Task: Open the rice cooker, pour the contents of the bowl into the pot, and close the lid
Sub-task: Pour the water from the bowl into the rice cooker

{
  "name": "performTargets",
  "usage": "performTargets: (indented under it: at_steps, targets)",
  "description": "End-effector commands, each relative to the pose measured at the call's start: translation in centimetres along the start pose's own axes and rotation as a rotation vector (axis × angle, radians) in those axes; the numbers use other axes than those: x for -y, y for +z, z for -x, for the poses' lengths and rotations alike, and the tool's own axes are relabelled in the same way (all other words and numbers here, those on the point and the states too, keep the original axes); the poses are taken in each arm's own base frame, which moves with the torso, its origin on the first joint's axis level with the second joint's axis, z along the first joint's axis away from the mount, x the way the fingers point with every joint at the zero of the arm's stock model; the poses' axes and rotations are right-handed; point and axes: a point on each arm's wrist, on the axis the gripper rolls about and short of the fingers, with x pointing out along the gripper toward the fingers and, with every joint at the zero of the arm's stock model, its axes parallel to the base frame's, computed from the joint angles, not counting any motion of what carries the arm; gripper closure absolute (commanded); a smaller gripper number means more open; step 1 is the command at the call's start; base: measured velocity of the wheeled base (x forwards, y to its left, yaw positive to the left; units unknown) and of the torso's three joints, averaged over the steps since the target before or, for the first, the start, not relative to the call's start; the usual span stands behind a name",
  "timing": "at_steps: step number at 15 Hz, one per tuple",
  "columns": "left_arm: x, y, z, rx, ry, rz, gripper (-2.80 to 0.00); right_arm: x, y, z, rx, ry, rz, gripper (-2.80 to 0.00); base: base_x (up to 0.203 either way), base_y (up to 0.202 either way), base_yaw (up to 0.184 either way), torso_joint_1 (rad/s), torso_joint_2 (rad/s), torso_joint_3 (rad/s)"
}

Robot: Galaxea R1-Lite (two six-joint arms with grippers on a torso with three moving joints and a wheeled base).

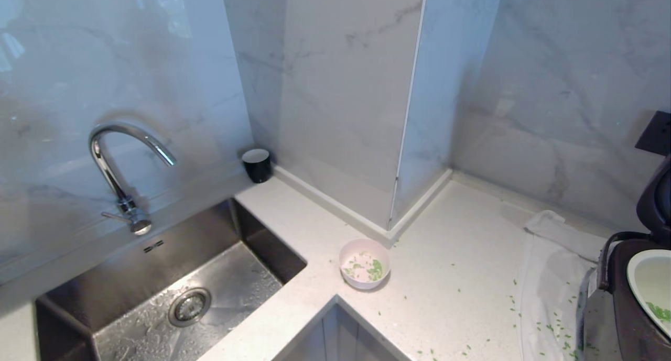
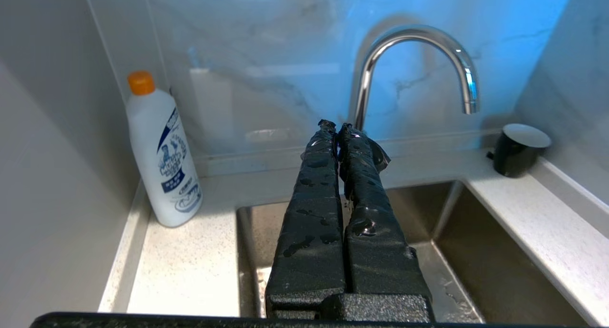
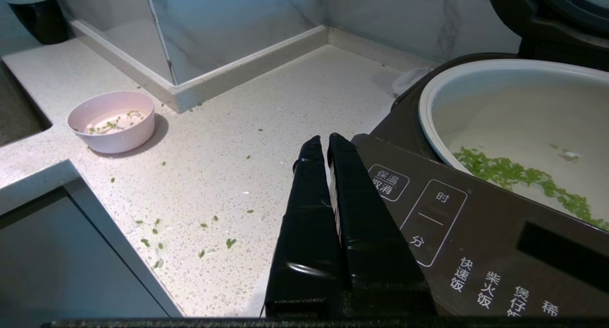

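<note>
Two fingers pairs pressed together, empty, bowl (image 1: 364, 270) upright, lid (image 1: 655, 204) raised.

The faucet (image 2: 409, 66) is polished chrome, the sink (image 1: 157, 298) brushed steel, wet. The counter (image 1: 461, 256) looks like matt speckled stone. The bowl (image 3: 112, 121) is smooth pink plastic; the rice cooker (image 3: 476, 233) panel semi-gloss dark plastic.
</note>
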Motion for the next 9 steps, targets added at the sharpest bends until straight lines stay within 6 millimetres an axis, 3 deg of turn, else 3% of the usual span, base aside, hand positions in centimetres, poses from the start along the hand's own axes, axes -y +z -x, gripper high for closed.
performTargets:
  at_steps: [1, 5, 9]
  targets:
    - [-1.8, -0.4, 2.5, 0.083, -0.019, 0.024, 0.0, 0.0, 0.0, 0.0, -0.001, 0.001, 0.0, 0.0, 0.0, 0.0, 0.0, 0.0, 0.0, 0.0]
    - [-3.4, -2.3, 5.2, 0.089, -0.021, -0.066, 0.0, 0.0, 0.0, 0.0, -0.001, 0.001, 0.0, 0.0, 0.0, 0.0, 0.0, 0.0, 0.0, 0.0]
    - [-3.5, -5.9, 5.9, 0.063, -0.089, -0.121, 0.0, 0.0, 0.0, 0.0, -0.001, 0.001, 0.0, 0.0, 0.0, 0.0, 0.0, 0.0, 0.0, 0.0]
